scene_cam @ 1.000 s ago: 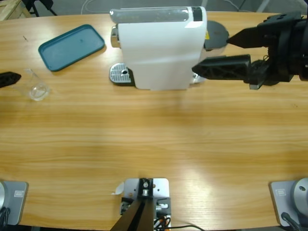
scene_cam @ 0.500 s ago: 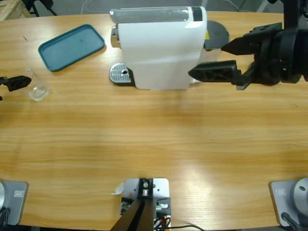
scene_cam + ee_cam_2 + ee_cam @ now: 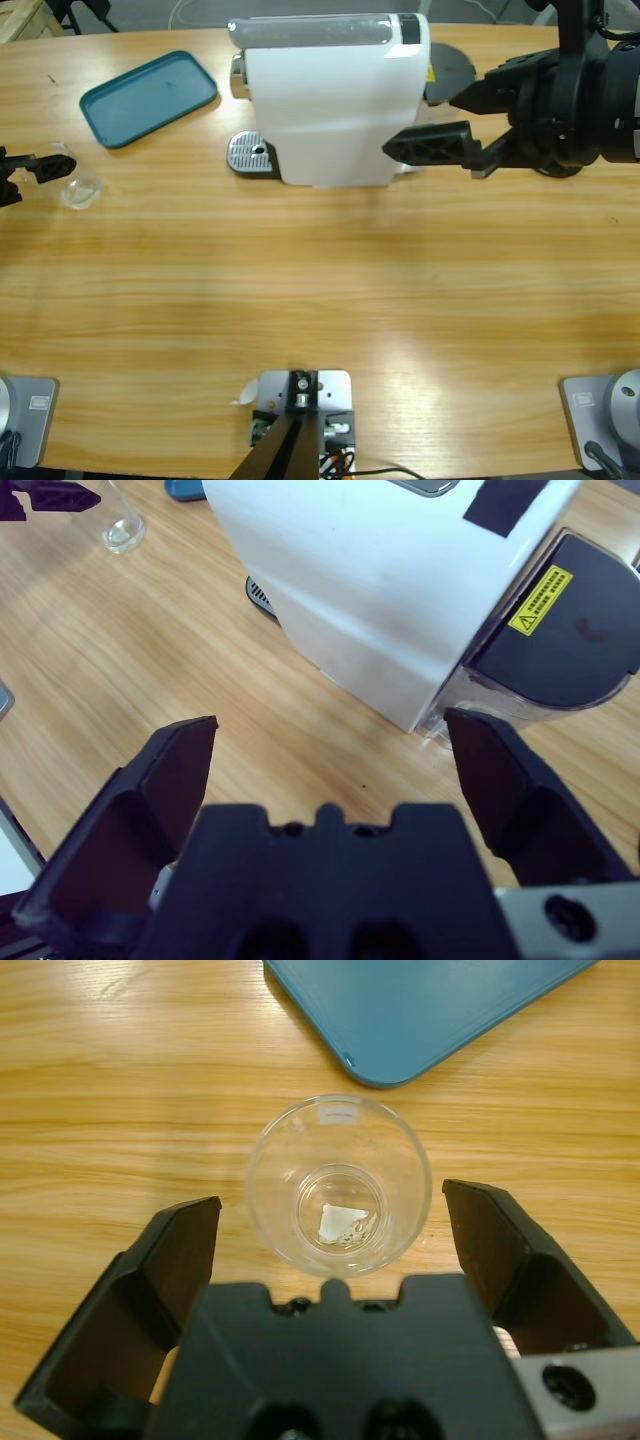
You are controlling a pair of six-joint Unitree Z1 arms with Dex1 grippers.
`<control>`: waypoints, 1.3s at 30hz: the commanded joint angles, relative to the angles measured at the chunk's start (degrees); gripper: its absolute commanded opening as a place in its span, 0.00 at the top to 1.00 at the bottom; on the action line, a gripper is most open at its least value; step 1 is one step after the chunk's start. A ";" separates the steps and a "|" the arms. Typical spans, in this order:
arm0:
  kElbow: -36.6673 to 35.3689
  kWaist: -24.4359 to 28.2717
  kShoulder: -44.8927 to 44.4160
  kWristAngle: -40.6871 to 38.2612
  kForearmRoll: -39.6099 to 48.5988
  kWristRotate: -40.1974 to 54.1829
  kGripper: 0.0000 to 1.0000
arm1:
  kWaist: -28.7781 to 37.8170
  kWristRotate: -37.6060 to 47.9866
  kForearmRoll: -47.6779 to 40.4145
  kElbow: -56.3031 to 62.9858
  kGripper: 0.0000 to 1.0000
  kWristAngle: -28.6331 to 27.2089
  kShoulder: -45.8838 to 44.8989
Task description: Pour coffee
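Observation:
A white coffee machine stands at the back middle of the table, its metal drip tray on its left. A clear glass sits at the far left. In the left wrist view the glass lies between the open jaws of my left gripper, apart from both. The left gripper comes in from the left edge. My right gripper is open at the machine's right end, beside the dark water tank. The machine fills the right wrist view ahead of the right gripper.
A teal tray lies at the back left, just beyond the glass, and its corner shows in the left wrist view. Bare wooden table spreads across the front half.
My left gripper has slid right from the table's edge until its jaws flank the glass. My right gripper has moved left, closer to the machine's right end.

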 commanded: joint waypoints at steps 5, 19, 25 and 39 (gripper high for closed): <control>7.98 0.69 7.42 1.53 -16.10 1.73 0.05 | -1.62 0.64 -1.22 1.21 0.00 1.38 2.76; 11.91 0.41 12.10 3.73 -25.75 2.49 0.99 | -1.99 0.64 -1.40 0.97 0.00 1.76 3.47; 13.58 -0.29 10.34 4.26 -27.50 3.80 1.00 | -1.99 0.64 -1.40 0.97 0.00 1.83 3.47; 8.49 -3.99 -2.18 -21.85 -26.33 21.28 1.00 | -1.99 -2.17 2.88 0.90 0.00 1.02 -3.62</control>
